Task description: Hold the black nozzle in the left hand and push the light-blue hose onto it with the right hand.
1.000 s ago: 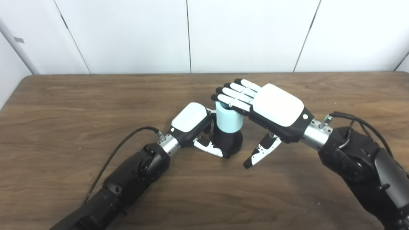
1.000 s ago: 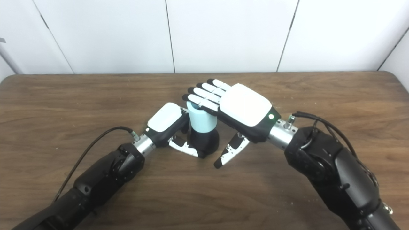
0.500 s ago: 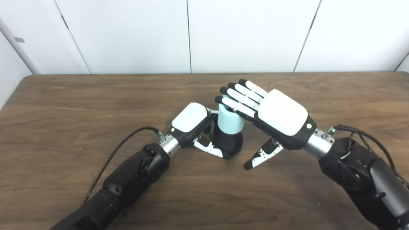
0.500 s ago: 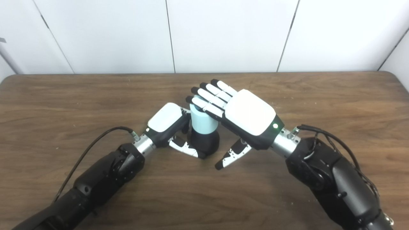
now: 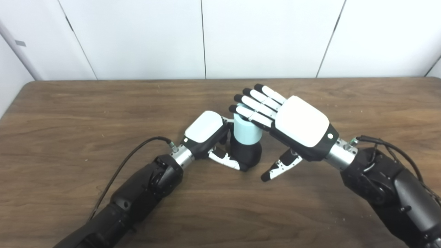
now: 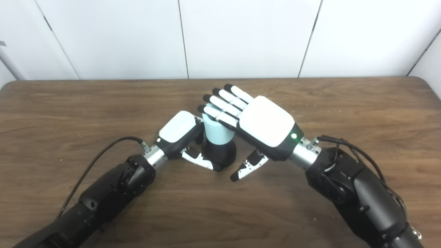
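Left hand: the white-backed, black-fingered left hand is wrapped round the base of the squat black plastic nozzle, thumb across its front, fingers hidden behind it; it grips the nozzle.
Right hand: the larger white-backed right hand lies flat and spread, its fingers resting across the top of the short light-blue cylindrical hose piece; it clasps nothing, and its thumb hangs free well above the table.
Hose position: upright, seated on top of the nozzle, just beside the left hand's knuckles, near the middle of the dark brown wood-grain table.
Nozzle position: standing on the table, wider than the hose at its base; the joint between the two is partly hidden, so how far the hose is seated cannot be told.
Handling, hose (judgement): probably light and fairly stiff-walled, with a smooth matt skin that could slip in a side grasp; pressing straight down on its top rim suits it best.
Handling, nozzle (judgement): rigid and compact, likely to tip under an off-centre push; best held low round its flared base, as here.
Risk (judgement): a slanted push could cock the hose on the nozzle.
Count: one hose, one nozzle, two hands, one table.
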Robot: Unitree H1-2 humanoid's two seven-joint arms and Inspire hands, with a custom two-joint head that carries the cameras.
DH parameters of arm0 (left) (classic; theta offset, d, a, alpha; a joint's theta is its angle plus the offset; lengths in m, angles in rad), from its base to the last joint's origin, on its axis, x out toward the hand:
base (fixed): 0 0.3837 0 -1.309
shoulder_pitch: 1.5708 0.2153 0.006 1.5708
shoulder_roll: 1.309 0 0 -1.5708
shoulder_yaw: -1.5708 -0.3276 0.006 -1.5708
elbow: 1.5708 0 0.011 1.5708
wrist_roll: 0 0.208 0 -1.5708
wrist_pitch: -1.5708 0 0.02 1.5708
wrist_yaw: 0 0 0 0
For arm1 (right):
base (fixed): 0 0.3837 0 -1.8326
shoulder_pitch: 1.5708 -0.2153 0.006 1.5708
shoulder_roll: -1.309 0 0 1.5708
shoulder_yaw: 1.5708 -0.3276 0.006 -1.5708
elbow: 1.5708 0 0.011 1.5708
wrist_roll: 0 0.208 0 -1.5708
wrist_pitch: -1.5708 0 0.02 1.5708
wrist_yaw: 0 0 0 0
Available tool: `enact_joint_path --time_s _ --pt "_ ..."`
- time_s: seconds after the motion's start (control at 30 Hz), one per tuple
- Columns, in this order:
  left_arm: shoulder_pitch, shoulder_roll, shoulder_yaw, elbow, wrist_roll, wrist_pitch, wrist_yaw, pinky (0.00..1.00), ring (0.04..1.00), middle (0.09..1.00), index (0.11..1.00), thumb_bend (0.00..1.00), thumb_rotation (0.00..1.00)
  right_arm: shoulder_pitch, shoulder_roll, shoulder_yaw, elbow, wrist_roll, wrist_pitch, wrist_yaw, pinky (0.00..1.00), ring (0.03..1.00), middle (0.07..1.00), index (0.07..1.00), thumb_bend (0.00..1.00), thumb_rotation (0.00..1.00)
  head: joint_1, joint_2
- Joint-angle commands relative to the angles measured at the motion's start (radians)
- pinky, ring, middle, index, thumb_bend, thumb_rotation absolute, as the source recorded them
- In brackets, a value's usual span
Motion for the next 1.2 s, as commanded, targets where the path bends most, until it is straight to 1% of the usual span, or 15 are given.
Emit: enact_joint_path --time_s 0.0,0.2,0.37,0.4,0.47,0.5,0.57,0.63,0.73,0.87,1.03,1.17 --pt "0.127 0.025 -0.077 0.069 0.05 0.031 -0.176 0.28 0.339 0.366 0.398 0.64 0.43 0.023 -0.048 0.062 0.047 -0.054 -0.08 0.085 1.0 0.988 0.959 0.889 0.78 0.43 0.001 0.001" --pt "0.126 0.026 -0.078 0.071 0.054 0.03 -0.172 0.29 0.341 0.371 0.409 0.64 0.43 0.004 -0.066 0.087 0.062 -0.043 -0.095 0.103 0.99 0.98 0.946 0.888 0.77 0.43 -0.001 0.002" --pt "0.131 0.026 -0.077 0.063 0.053 0.034 -0.172 0.28 0.333 0.357 0.347 0.64 0.43 -0.016 -0.077 0.102 0.064 -0.012 -0.089 0.126 0.99 0.973 0.944 0.888 0.76 0.44 -0.003 0.002" --pt "0.132 0.026 -0.077 0.062 0.053 0.035 -0.172 0.28 0.331 0.355 0.345 0.64 0.43 -0.018 -0.079 0.104 0.063 -0.01 -0.087 0.129 0.99 0.972 0.944 0.888 0.76 0.44 -0.003 0.002" --pt "0.132 0.025 -0.077 0.066 0.054 0.034 -0.17 0.28 0.33 0.363 0.39 0.64 0.43 -0.018 -0.082 0.105 0.059 -0.012 -0.081 0.135 0.99 0.97 0.941 0.888 0.76 0.44 -0.003 0.003" --pt "0.132 0.025 -0.078 0.067 0.054 0.034 -0.169 0.27 0.33 0.367 0.4 0.64 0.43 -0.016 -0.083 0.105 0.056 -0.013 -0.076 0.137 0.99 0.969 0.94 0.888 0.76 0.44 -0.002 0.003" --pt "0.132 0.026 -0.078 0.068 0.055 0.033 -0.169 0.27 0.331 0.367 0.392 0.64 0.43 -0.009 -0.086 0.103 0.052 -0.012 -0.072 0.135 0.99 0.969 0.94 0.888 0.76 0.44 -0.001 0.004" --pt "0.132 0.027 -0.078 0.067 0.055 0.033 -0.169 0.28 0.338 0.376 0.421 0.64 0.43 -0.004 -0.087 0.101 0.054 -0.003 -0.071 0.132 0.99 0.969 0.94 0.892 0.76 0.44 -0.001 0.004" --pt "0.133 0.028 -0.076 0.065 0.053 0.029 -0.168 0.29 0.346 0.385 0.439 0.64 0.43 0.004 -0.088 0.097 0.055 0.041 -0.063 0.139 0.99 0.969 0.94 0.896 0.76 0.44 -0.005 0.004" --pt "0.134 0.03 -0.076 0.061 0.049 0.031 -0.174 0.29 0.347 0.381 0.41 0.64 0.43 0.012 -0.08 0.09 0.077 0.144 -0.049 0.149 0.98 0.97 0.941 0.902 0.75 0.43 -0.004 0.004" --pt "0.134 0.031 -0.077 0.062 0.049 0.027 -0.173 0.29 0.355 0.388 0.423 0.64 0.43 -0.001 -0.085 0.094 0.068 0.188 -0.014 0.197 0.97 0.967 0.94 0.91 0.73 0.44 -0.005 0.004" --pt "0.134 0.033 -0.078 0.063 0.051 0.024 -0.173 0.29 0.357 0.391 0.419 0.64 0.43 -0.011 -0.094 0.096 0.065 0.206 -0.013 0.219 0.97 0.964 0.94 0.912 0.73 0.45 -0.005 0.007"
